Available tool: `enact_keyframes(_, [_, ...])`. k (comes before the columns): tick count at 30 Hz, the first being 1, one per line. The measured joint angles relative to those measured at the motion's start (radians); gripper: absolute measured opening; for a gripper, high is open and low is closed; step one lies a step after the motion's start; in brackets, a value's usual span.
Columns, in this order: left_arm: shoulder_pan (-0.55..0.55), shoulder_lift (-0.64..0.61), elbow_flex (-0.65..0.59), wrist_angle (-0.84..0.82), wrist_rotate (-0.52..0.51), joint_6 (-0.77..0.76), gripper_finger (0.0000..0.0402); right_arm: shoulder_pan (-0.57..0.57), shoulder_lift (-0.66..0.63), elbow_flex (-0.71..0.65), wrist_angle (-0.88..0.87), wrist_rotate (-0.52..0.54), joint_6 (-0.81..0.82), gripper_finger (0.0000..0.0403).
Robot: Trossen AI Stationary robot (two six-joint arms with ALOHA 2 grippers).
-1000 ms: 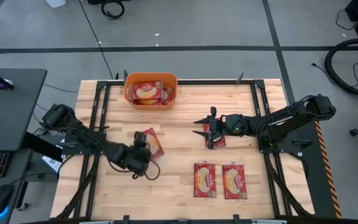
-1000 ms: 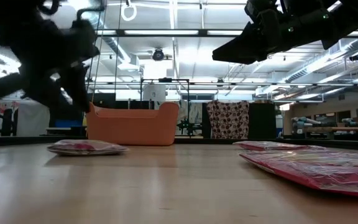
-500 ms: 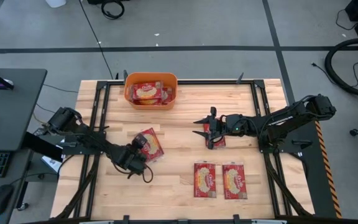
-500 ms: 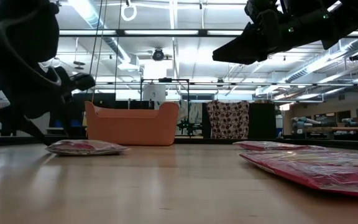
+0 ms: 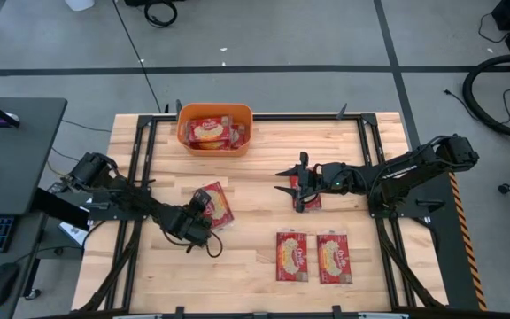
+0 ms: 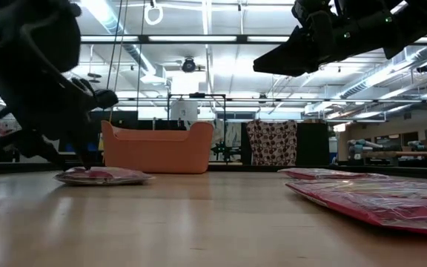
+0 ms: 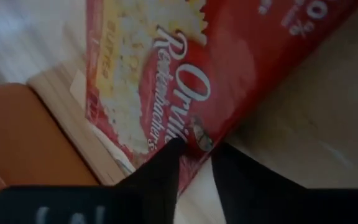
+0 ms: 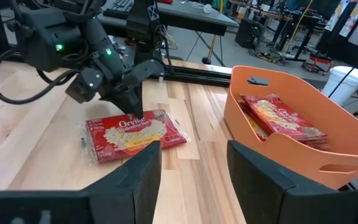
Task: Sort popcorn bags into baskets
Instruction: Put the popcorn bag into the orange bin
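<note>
Dropping lower than a second ago, the left gripper (image 5: 204, 221) now has its fingertips (image 7: 178, 149) at the near edge of a popcorn bag (image 5: 212, 205) lying flat on the tabletop (image 5: 255, 239). A second back it sat a little farther to the right and higher; now the two fingers straddle the bag's rim, narrowly parted, one on either side of the edge. Whether they have pinched it yet, I cannot tell; the bag looks flat and unlifted in the low view (image 6: 98, 176).

The orange basket (image 5: 184, 131) stands at the far edge, well apart from this bag, with bags already inside (image 5: 211, 131).

The right gripper (image 5: 286, 182) hangs unmoved above another bag (image 5: 310, 200) mid-table, fingers partly open, holding nothing. Two more bags (image 5: 294, 255) (image 5: 333, 256) lie side by side near the front.

Reading: the left arm has gone from approach to contact. Next comes the squeeze and lift; a thin edge grip on a slick packet could slip.
</note>
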Motion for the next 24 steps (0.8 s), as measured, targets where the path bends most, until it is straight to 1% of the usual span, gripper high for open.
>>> enact_keyframes(2, [0.015,0.005,0.0,0.021,0.007,-0.006,0.0065,0.0,0.0,0.0,0.0,-0.002,0.0,0.0187])
enact_keyframes(4, [0.032,0.004,0.002,0.054,0.021,-0.034,0.0026,0.0,0.0,0.0,0.0,-0.008,0.0,0.0187])
enact_keyframes(5, [0.042,0.003,0.009,0.059,0.028,-0.051,0.0017,0.0,0.0,0.0,0.0,-0.008,0.0,0.0187])
enact_keyframes(7, [0.061,-0.012,0.031,0.032,0.022,-0.081,0.0015,0.0,0.0,0.0,0.0,-0.008,0.0,0.0187])
enact_keyframes(13, [0.127,-0.088,0.163,-0.106,-0.111,-0.082,0.0009,0.0,0.0,0.0,-0.002,-0.009,0.0,0.0187])
enact_keyframes(16, [0.166,-0.124,0.248,-0.164,-0.157,-0.051,0.0005,0.0,0.0,0.0,-0.003,-0.01,-0.002,0.0187])
enact_keyframes(19, [0.217,-0.15,0.337,-0.229,-0.227,-0.026,0.0004,0.0,0.0,0.0,-0.003,-0.01,-0.003,0.0187])
enact_keyframes(22, [0.281,-0.149,0.424,-0.309,-0.293,0.005,0.0004,0.0,0.0,0.0,-0.003,-0.011,-0.004,0.0187])
enact_keyframes(24, [0.325,-0.15,0.465,-0.327,-0.338,0.043,0.0004,0.0,0.0,0.0,-0.002,-0.013,-0.004,0.0187])
